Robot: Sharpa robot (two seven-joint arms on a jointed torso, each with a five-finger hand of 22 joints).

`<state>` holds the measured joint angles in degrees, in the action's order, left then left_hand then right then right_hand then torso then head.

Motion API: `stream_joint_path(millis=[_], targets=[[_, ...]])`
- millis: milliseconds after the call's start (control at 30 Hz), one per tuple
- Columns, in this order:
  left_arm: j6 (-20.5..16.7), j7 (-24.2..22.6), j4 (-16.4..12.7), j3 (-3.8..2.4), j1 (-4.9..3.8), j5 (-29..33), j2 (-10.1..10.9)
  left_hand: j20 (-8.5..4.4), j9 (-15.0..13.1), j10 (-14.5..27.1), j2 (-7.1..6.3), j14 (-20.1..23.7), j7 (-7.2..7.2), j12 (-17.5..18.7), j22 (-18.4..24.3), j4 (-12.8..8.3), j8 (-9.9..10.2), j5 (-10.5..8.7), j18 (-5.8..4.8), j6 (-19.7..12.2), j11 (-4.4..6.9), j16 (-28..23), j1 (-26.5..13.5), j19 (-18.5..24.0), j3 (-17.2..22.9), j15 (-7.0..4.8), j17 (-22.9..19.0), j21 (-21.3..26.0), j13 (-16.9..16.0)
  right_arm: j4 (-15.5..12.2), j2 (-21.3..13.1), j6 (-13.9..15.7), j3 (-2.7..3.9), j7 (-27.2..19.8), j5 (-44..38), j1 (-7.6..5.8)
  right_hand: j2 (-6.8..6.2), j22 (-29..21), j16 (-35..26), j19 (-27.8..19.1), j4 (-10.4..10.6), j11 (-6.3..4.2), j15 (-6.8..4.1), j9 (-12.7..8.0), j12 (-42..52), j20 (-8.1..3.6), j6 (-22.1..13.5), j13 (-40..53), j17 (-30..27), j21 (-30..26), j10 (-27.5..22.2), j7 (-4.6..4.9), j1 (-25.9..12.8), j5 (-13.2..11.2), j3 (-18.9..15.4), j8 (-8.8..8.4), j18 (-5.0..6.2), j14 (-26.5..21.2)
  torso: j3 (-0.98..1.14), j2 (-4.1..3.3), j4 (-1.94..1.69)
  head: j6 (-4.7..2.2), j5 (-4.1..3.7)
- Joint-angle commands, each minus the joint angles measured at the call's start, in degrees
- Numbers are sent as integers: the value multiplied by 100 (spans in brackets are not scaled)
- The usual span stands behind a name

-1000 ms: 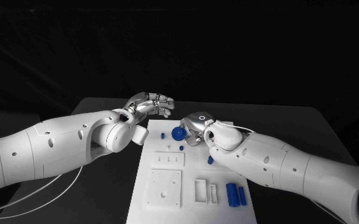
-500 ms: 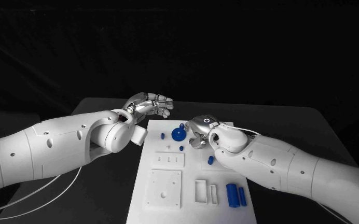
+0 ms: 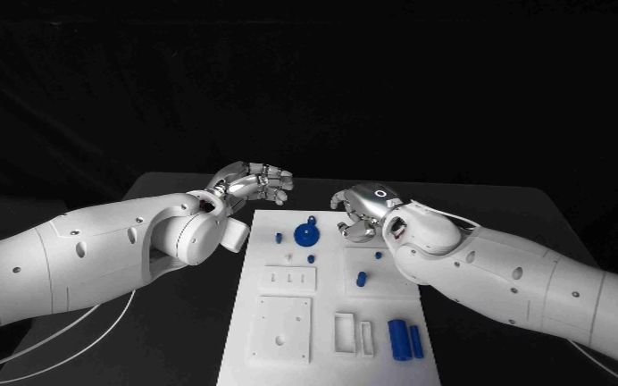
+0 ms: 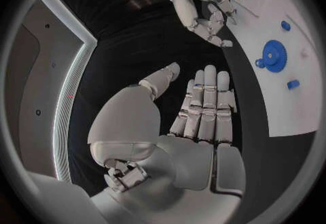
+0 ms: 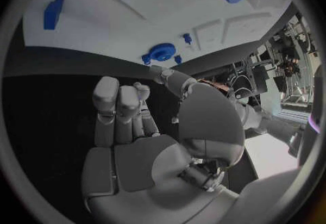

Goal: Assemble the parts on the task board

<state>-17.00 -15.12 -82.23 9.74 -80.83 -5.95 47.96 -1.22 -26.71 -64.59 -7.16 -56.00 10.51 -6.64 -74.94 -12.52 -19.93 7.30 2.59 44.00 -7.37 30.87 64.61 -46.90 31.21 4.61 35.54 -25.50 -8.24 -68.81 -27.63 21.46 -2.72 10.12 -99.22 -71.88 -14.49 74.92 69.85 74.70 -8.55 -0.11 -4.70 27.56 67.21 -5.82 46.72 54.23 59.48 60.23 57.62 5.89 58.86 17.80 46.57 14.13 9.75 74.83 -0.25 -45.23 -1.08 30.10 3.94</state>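
The white task board (image 3: 329, 314) lies lengthwise on the black table. A blue gear (image 3: 306, 233) sits near its far end, with small blue pegs (image 3: 279, 236) beside it and another peg (image 3: 362, 278) further down. Two blue cylinders (image 3: 407, 339) lie at the near right. My right hand (image 3: 361, 210) hovers over the board's far right part, just right of the gear, fingers loosely curved and holding nothing. The right wrist view shows that hand (image 5: 129, 126) empty, with the gear (image 5: 162, 51) beyond it. My left hand (image 3: 258, 182) hangs off the board's far left corner, fingers extended (image 4: 204, 104) and empty.
White raised blocks with slots (image 3: 291, 274) and a square plate (image 3: 283, 323) stand on the board's left half, and narrow white frames (image 3: 347, 331) near the middle. Bare black table (image 3: 515, 216) lies on both sides of the board.
My right hand has lifted off the blue gear and moved right and further back, uncovering the gear. The left hand has barely shifted.
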Motion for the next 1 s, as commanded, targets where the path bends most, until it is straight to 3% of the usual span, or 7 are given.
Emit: stream_joint_path(millis=[33, 267, 400, 633, 733, 933, 1000], targets=[[18, -70, 64, -6, -6, -15, -15, 1, -7, -2, -16, 29, 30, 30, -108, -10, 28, 20, 94, 11, -33, 11, -21, 32, 35, -9, 7, -35, -10, -138, -243, 233, 75, -523, 820, -29, -46, 67, -30, 4, -43, 190, 16, -12, 33, -26, 401, -8, 11, -22, -223, 239, 28, -203, 3, 37, 525, 13, 28, 32, 35, -17, -12], [45, -81, 171, -4, -4, -15, -6, 0, -31, -138, -6, 23, 36, -34, -108, -14, 24, 13, 94, 45, -5, 16, -21, 32, 37, -11, 12, -47, -52, -55, -839, -104, 152, -1489, 2214, -98, 55, 91, -62, -63, -258, 213, 36, -40, 52, -30, 373, -12, 43, -33, -282, 263, 93, -1025, -382, 42, 525, -23, 93, 102, 133, -38, -23], [65, -88, 201, -1, -2, -15, -1, 0, -32, -148, -7, 23, 36, -38, -108, -15, 24, 11, 94, 46, -3, 16, -22, 33, 36, -11, 12, -48, -55, 233, -973, -210, 152, -1776, 2466, -98, 176, 105, -72, -128, -446, 222, 48, -53, 67, -25, 352, -10, 67, -30, -332, 271, 73, -1060, -697, 45, 525, -54, 138, 131, 188, -43, -34], [100, -94, 224, 2, 1, -15, -4, 0, -35, -138, -10, 24, 35, -31, -108, -19, 25, 8, 94, 47, -7, 16, -22, 34, 35, -11, 13, -48, -54, 656, -1018, -364, 151, -1987, 2564, -64, 356, 111, -92, -260, -741, 243, 68, -77, 80, -17, 315, -11, 100, -32, -433, 292, 38, -937, -1219, 45, 525, -113, 212, 148, 230, -27, -46], [109, -94, 231, 3, 4, -15, -7, -1, -36, -127, -9, 25, 35, -23, -107, -22, 27, 7, 95, 47, -12, 16, -20, 34, 36, -11, 13, -49, -52, 807, -973, -415, 151, -2030, 2564, -3, 368, 111, -94, -273, -779, 243, 68, -81, 83, -15, 314, -13, 103, -30, -441, 292, 81, -903, -1253, 46, 525, -117, 215, 147, 230, -22, -70], [124, -96, 208, 3, 16, -16, -10, 0, -38, -113, -7, 26, 36, -13, -107, -25, 30, 5, 95, 45, -18, 15, -19, 36, 36, -10, 13, -50, -50, 1138, -810, -446, 149, -2116, 2533, 174, 391, 113, -100, -305, -805, 244, 69, -89, 90, -7, 315, -14, 110, -26, -459, 292, 223, -862, -1291, 49, 525, -127, 184, 136, 214, -10, -125], [130, -96, 201, 3, 19, -16, -12, 0, -39, -107, -6, 27, 36, -9, -107, -26, 32, 6, 95, 44, -21, 15, -18, 36, 36, -10, 13, -50, -49, 1189, -775, -448, 149, -2133, 2530, 207, 397, 113, -102, -314, -804, 244, 69, -92, 92, -3, 314, -14, 112, -26, -464, 292, 273, -867, -1293, 49, 525, -131, 190, 132, 212, -2, -130]])
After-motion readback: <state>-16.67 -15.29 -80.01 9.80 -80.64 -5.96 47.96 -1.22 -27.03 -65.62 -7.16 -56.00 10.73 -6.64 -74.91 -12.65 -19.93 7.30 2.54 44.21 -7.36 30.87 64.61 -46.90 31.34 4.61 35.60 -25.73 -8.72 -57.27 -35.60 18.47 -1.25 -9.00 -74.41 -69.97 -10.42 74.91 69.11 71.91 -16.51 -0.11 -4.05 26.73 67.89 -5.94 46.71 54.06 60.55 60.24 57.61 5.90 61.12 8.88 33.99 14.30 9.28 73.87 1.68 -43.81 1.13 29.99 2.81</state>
